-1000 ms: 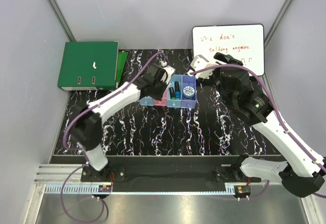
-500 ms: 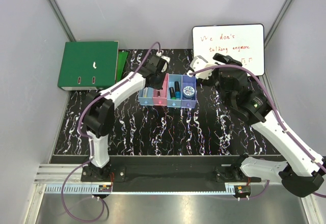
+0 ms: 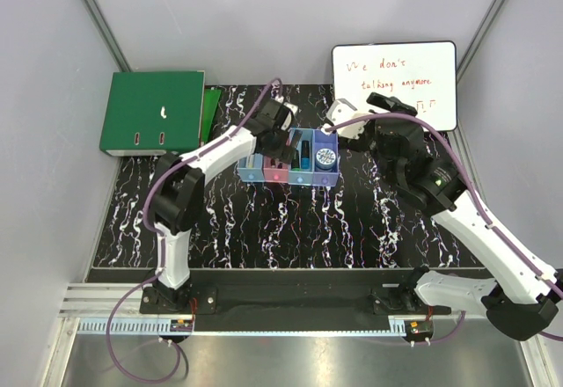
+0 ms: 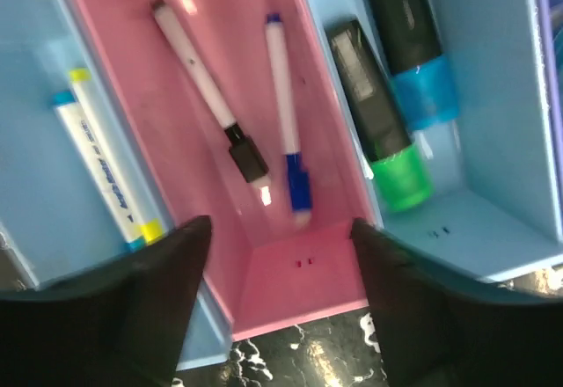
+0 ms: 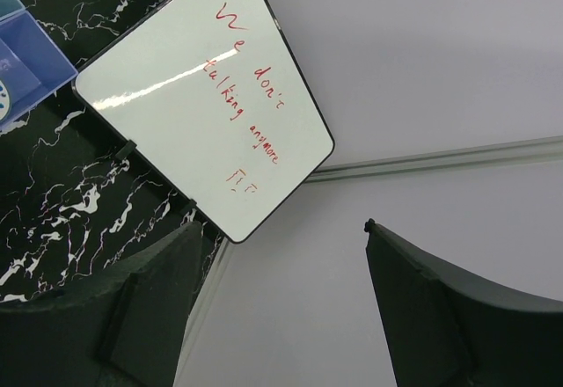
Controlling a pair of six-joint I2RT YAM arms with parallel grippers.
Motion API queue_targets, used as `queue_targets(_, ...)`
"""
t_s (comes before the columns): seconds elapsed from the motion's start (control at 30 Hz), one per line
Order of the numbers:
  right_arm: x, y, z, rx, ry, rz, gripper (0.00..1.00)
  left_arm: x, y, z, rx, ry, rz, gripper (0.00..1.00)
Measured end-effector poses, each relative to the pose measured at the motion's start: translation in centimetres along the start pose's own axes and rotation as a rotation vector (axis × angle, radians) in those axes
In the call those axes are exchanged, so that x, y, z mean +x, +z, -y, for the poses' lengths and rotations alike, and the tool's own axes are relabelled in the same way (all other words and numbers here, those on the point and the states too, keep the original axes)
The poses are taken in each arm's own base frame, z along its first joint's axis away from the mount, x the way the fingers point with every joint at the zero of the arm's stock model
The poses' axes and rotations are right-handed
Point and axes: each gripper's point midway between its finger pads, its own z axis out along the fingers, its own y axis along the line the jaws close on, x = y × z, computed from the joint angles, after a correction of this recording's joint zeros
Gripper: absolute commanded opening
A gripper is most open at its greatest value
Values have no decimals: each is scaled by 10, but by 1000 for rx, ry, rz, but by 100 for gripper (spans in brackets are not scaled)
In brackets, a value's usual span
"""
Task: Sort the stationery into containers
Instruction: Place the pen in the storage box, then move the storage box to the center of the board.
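Note:
The containers (image 3: 264, 174) form a joined row of four bins at mid-table. My left gripper (image 3: 280, 143) hovers open over the pink bin (image 4: 299, 273), nothing between its fingers (image 4: 167, 264). In that bin lie a white pen with a black cap (image 4: 207, 97) and a white pen with a blue cap (image 4: 286, 114). Yellow- and blue-tipped markers (image 4: 101, 167) lie in the left light-blue bin. A green-capped marker (image 4: 378, 132) and a blue-capped marker (image 4: 409, 44) lie in the right light-blue bin. The round roll (image 3: 325, 156) sits in the purple bin. My right gripper (image 5: 280, 227) is open and empty, right of the bins.
A large green binder (image 3: 151, 112) lies at the back left. A whiteboard (image 3: 394, 72) with red writing leans at the back right, close to the right gripper (image 3: 391, 104). Grey walls enclose the table on three sides.
The left gripper has shifted slightly right over the pink bin and now stands open. The blue-capped pen lies in the bin, its lower end blurred. The right arm has hardly moved.

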Motion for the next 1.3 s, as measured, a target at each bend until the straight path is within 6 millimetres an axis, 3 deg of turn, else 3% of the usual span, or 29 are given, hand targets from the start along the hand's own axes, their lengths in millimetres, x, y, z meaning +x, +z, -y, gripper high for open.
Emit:
queue_targets(0.13, 1, 1, -3, -6, -5, -3, 87, -25, -13, 3, 29, 14, 83, 99)
queue_targets(0.3, 2, 1, -5, -9, -7, -4, 100, -18, -14, 6, 62, 23, 51, 99)
queue_targets(0.4, 2, 1, -5, -10, -7, -3, 100, -21, -22, 8, 77, 43, 62, 99)
queue_targets(0.53, 1, 1, -6, -14, -6, 3, 100, -41, -63, 9, 104, 82, 152, 99)
queue_targets(0.7, 0, 1, -5, -12, -5, 5, 98, -75, -139, 6, 115, 128, 343, 99)
queue_targets(0.77, 0, 1, -4, -10, -3, 6, 96, -83, -154, 0, 93, 140, 395, 89)
queue_targets(0.8, 0, 2, -4, -9, -2, 7, 95, -85, -154, -4, 80, 142, 404, 80)
queue_targets(0.83, 0, 2, -4, -8, -1, 8, 95, -86, -148, -9, 64, 143, 398, 54)
queue_targets(0.9, -1, 2, -3, -4, 2, 11, 94, -82, -125, -20, 31, 139, 357, 37)
queue_targets(0.93, -1, 1, -3, -3, 3, 12, 95, -78, -109, -24, 16, 144, 327, 18)
queue_targets(1.0, -2, 0, -1, 3, 8, 15, 95, -66, -78, -32, -8, 142, 259, 18)
queue_targets(1.03, -1, -1, 0, 5, 10, 17, 95, -59, -61, -35, -20, 146, 221, 23)
queue_targets(1.07, -1, -1, 0, 7, 11, 18, 94, -51, -47, -37, -29, 149, 186, 43)
queue_targets(1.13, 1, -3, 0, 9, 12, 20, 94, -38, -24, -38, -36, 155, 129, 47)
queue_targets(1.3, 4, -4, -3, 5, 9, 17, 94, -29, -2, -39, -42, 154, 80, 60)
